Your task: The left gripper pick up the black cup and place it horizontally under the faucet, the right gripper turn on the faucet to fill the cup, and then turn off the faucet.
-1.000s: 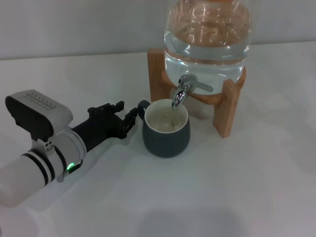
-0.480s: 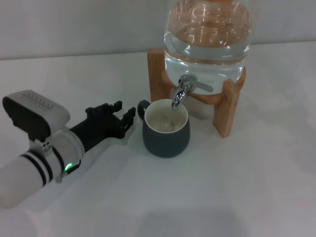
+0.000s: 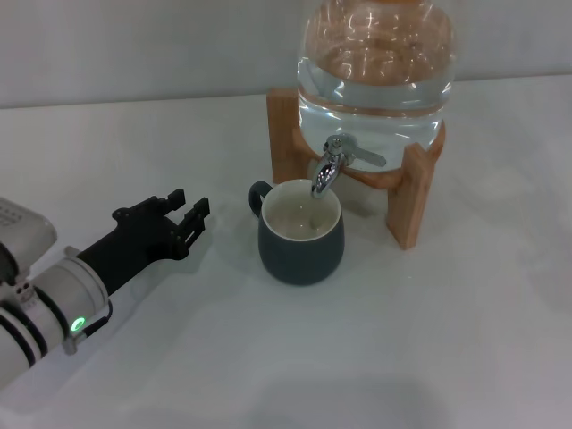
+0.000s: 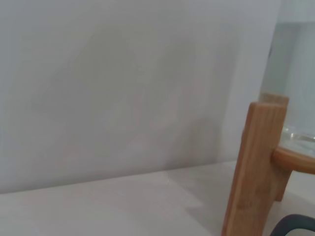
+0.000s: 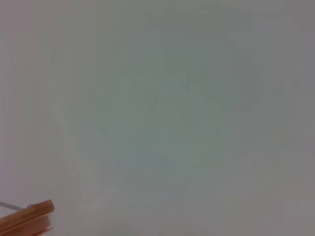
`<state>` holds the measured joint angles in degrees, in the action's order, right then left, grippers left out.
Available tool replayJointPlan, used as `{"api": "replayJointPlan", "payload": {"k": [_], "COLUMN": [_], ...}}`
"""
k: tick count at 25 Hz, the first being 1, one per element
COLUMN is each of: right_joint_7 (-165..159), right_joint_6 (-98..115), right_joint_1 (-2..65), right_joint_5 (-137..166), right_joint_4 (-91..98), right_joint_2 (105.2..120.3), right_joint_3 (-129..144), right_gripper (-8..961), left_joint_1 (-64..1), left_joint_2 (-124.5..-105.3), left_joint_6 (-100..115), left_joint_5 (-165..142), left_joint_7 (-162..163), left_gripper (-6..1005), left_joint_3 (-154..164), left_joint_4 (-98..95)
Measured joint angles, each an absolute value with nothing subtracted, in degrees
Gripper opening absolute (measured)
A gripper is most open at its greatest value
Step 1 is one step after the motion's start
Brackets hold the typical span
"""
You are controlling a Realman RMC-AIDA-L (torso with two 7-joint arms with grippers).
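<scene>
Left gripper (image 3: 183, 213) hangs low over the white tabletop (image 3: 375, 349), fingers parted w/ nothing between them, tips aimed toward the black cup (image 3: 301, 234). Behind the fingers sits the black bracket, then the white-and-grey wrist w/ black rings and a small green light (image 3: 78, 323) lit. Just ahead of the gripper, clear of the fingertips w/ a strip of bare tabletop between, the cup stands upright, cream inside showing, loop handle (image 3: 258, 195) on the side nearest the gripper. Whether there's water in the cup can't be told. Right above the cup's far rim is the faucet (image 3: 329, 170), chrome spout pointing down into the mouth, thin lever sticking out to the side away from the gripper. No stream visible from the spout. Faucet comes out of the big clear glass jar (image 3: 375, 63), partly filled w/ water, resting on a wooden stand (image 3: 407, 192) beyond the cup. Left wrist view shows one stand leg (image 4: 252, 167) close up, a bit of jar to the right of it, and a dark curved edge of the cup (image 4: 295, 223) at the corner. Right gripper not in sight; right wrist view gives only pale wall plus a sliver of wood (image 5: 27, 217).
</scene>
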<state>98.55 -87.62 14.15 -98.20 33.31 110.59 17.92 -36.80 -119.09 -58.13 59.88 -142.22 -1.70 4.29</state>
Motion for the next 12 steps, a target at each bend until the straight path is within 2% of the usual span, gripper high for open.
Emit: {"api": "replayJointPlan", "payload": {"k": [7, 12], "right_joint_7": [98.5, 98.57], "right_joint_6": [-87.38, -86.93], "right_joint_1": [14.07, 14.06], "right_joint_5": [-98.15, -98.24], "right_joint_4": [33.31, 32.46], "right_joint_2": [110.75, 110.63], "right_joint_3": [17.94, 17.93], "right_gripper": [842, 842], "left_joint_1": [-35.54, -32.84], "left_joint_2": [-119.1, -119.16], "left_joint_6": [-64.68, -77.07], "left_joint_5": [56.73, 56.05], "left_joint_7": [-137.1, -131.35], "left_gripper": [391, 391], "left_joint_3": [-1.61, -1.8], "left_joint_4": [-0.51, -8.1]}}
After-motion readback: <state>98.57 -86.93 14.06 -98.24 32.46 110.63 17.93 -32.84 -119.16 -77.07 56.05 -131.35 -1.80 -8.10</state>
